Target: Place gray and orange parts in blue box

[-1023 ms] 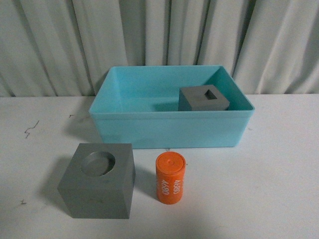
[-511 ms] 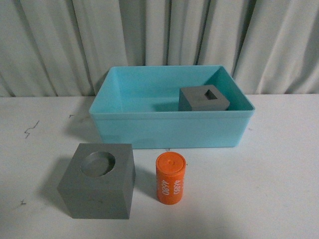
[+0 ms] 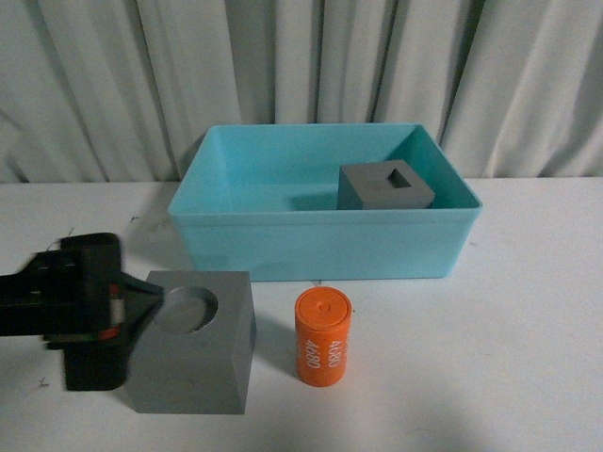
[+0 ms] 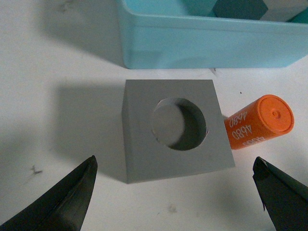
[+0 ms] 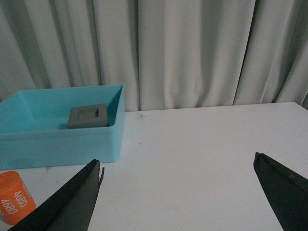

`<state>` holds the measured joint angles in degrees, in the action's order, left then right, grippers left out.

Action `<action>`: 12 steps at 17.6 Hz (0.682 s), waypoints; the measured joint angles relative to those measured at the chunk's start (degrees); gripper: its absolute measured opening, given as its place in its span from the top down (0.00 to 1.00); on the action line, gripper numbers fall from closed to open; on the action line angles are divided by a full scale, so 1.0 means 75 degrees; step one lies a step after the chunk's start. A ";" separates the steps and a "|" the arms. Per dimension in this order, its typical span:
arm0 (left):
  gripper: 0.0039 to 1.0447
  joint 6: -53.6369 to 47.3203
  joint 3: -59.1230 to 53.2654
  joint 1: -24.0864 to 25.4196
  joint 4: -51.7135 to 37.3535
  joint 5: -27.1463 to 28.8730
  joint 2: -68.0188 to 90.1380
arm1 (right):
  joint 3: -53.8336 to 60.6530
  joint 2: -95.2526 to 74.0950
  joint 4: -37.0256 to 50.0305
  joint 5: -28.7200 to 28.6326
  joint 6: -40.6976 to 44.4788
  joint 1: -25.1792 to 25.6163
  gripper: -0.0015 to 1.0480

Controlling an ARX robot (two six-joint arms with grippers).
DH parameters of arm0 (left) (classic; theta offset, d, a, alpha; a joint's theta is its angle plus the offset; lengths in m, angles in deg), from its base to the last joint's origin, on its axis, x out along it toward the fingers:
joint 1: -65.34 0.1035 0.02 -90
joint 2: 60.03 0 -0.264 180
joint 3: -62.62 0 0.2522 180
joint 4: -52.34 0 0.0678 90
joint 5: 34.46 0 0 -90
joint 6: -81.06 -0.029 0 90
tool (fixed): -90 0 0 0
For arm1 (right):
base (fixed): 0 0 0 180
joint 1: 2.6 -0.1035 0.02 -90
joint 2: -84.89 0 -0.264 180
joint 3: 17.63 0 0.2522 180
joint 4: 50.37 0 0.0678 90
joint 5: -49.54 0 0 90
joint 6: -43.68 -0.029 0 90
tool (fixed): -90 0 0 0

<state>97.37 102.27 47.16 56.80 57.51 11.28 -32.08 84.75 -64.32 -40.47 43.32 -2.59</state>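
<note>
A gray cube with a round top recess (image 3: 193, 344) stands on the white table in front of the blue box (image 3: 320, 240). An orange cylinder with white lettering (image 3: 322, 336) stands just to its right. A second gray cube with a square hole (image 3: 384, 186) sits inside the box at the right. My left gripper (image 3: 132, 301) is at the near cube's left side. In the left wrist view the left gripper (image 4: 174, 162) is open above that cube (image 4: 173, 130), the jaws wider than it, the cylinder (image 4: 257, 122) beside it. My right gripper (image 5: 177, 161) is open and empty over bare table.
The table (image 3: 528, 330) is white, with small dark marks at the left. A gray pleated curtain (image 3: 301, 66) hangs behind the box. In the right wrist view the box (image 5: 57, 142) holds the square-hole cube (image 5: 88, 117), and the cylinder (image 5: 14, 195) is at the edge.
My left arm has come into the front view from the left and now reaches the round-recess cube's left side. The cubes, cylinder and box have not moved.
</note>
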 joint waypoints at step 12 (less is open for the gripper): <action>0.06 -0.0560 0.1256 0.0341 -0.0833 0.0128 0.2856 | 0.0000 -0.0003 0.0000 0.0000 0.0000 0.0000 0.06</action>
<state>93.18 111.69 49.72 50.55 58.48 32.70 -32.08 84.73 -64.32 -40.47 43.32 -2.59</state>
